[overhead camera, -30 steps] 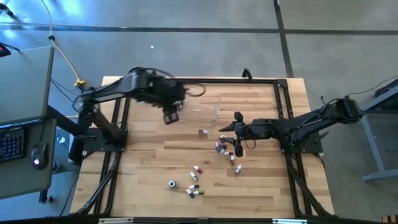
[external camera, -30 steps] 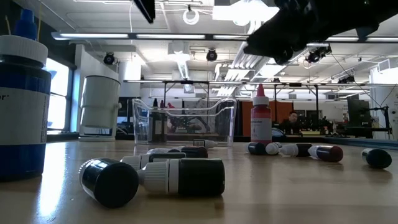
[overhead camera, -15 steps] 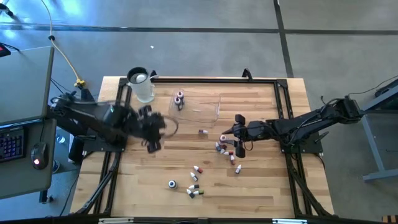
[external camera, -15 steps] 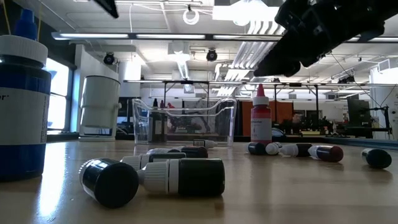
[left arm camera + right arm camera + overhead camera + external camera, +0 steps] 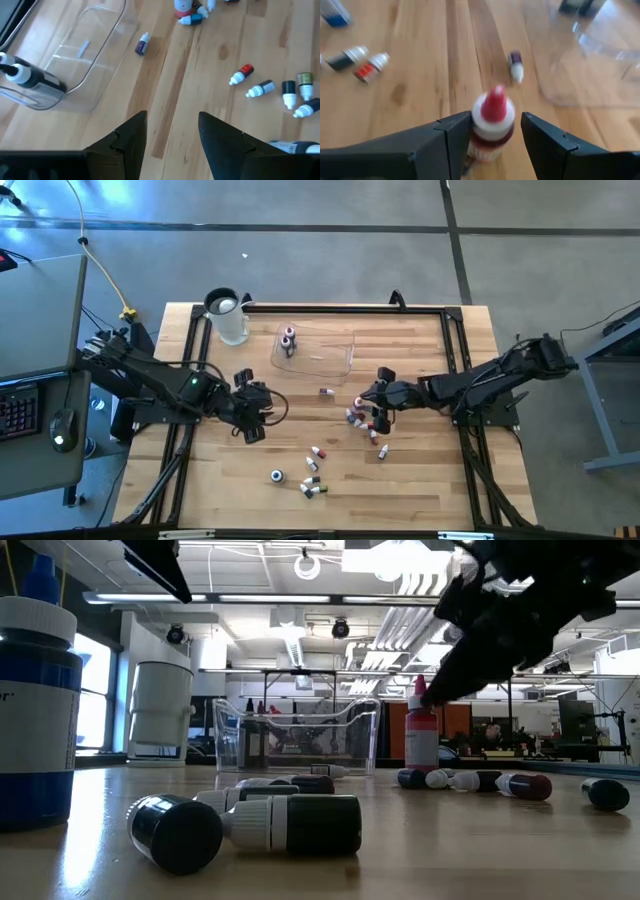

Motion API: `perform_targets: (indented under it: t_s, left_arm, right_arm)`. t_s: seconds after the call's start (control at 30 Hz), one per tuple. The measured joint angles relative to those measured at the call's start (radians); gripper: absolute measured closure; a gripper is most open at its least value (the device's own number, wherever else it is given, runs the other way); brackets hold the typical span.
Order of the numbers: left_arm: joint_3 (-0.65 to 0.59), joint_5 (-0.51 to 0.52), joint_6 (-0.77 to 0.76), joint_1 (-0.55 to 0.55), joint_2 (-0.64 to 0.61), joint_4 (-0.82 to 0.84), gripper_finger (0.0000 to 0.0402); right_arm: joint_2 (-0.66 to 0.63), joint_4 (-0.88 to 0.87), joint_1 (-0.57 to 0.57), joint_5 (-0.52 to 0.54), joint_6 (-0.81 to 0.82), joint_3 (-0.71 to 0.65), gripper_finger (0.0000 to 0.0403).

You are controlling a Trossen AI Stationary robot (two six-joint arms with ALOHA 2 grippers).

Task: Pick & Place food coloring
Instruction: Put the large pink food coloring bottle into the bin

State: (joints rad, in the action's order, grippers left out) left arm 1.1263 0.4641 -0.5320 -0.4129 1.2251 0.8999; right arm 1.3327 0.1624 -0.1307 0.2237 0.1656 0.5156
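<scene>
The right gripper [image 5: 492, 135] straddles an upright red-capped food coloring bottle [image 5: 492, 117], fingers spread and not clamping it (the high view blurs this into clutter). The left gripper [image 5: 170, 135] hangs open over bare wood. Its wrist view and the high view show two dark bottles [image 5: 30, 77] standing in the clear tray [image 5: 95, 47].

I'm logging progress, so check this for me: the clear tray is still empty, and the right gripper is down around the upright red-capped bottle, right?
Not quite. The clear tray is not empty: the high view shows two bottles already in its corner, and the left wrist view shows them there too. The rest holds: the right gripper is open, with its fingers either side of the upright red-capped bottle.
</scene>
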Motion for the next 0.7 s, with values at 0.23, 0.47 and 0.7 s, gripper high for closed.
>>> perform_targets:
  t_s: [0.23,0.47,0.7]
  left_arm:
    - [0.000,0.000,0.002,0.000,-0.001,-0.010,0.0229]
    - [0.000,0.000,0.003,0.000,-0.001,-0.011,0.0229]
    - [0.000,0.001,0.005,0.000,-0.001,-0.011,0.0229]
  right_arm:
    - [0.078,0.072,0.000,0.013,0.080,0.003,0.0234]
    - [0.083,0.123,0.000,0.011,0.077,0.000,0.0260]
    - [0.082,0.157,0.000,-0.002,0.079,-0.002,0.0291]
